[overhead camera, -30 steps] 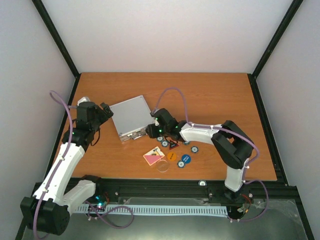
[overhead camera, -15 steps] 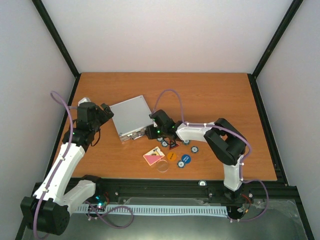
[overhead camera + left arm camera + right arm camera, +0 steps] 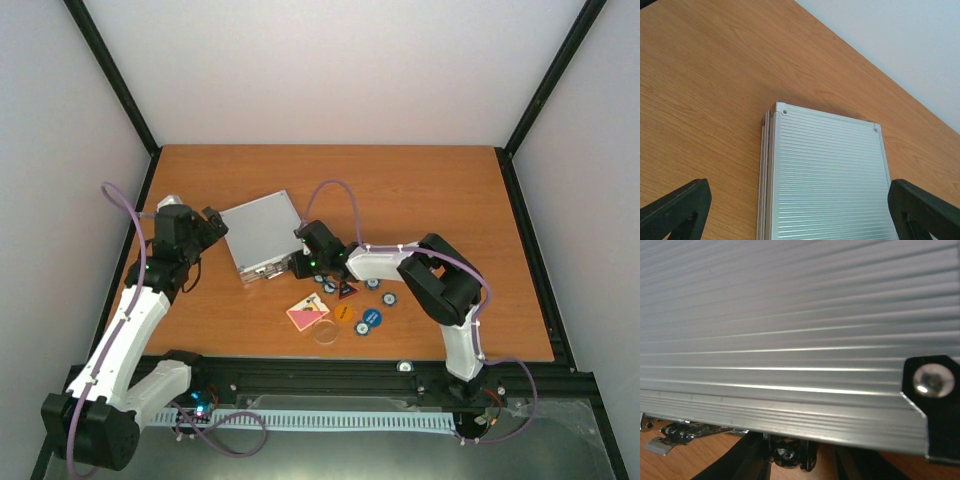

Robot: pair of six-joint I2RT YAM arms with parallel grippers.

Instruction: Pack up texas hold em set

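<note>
at near edge of closed ribbed silver aluminium case (image 3: 260, 232), centre-left on wooden table (image 3: 430, 200): right gripper (image 3: 297, 262) low against case front, arm stretched flat leftward; finger state cannot tell. risk: push slides case, or forearm sweeps blue-white chips (image 3: 388, 297), red-black triangle (image 3: 345, 290), pink card deck (image 3: 307, 314) lying loose outside. left gripper (image 3: 213, 222) spread wide, case below and ahead of fingers, nothing gripped.

Left arm (image 3: 130, 318) bent upright, left gripper (image 3: 212, 222) jaws spread wide, right arm (image 3: 395, 263) extended leftward, right gripper (image 3: 299, 262) low, jaw state unclear.
</note>
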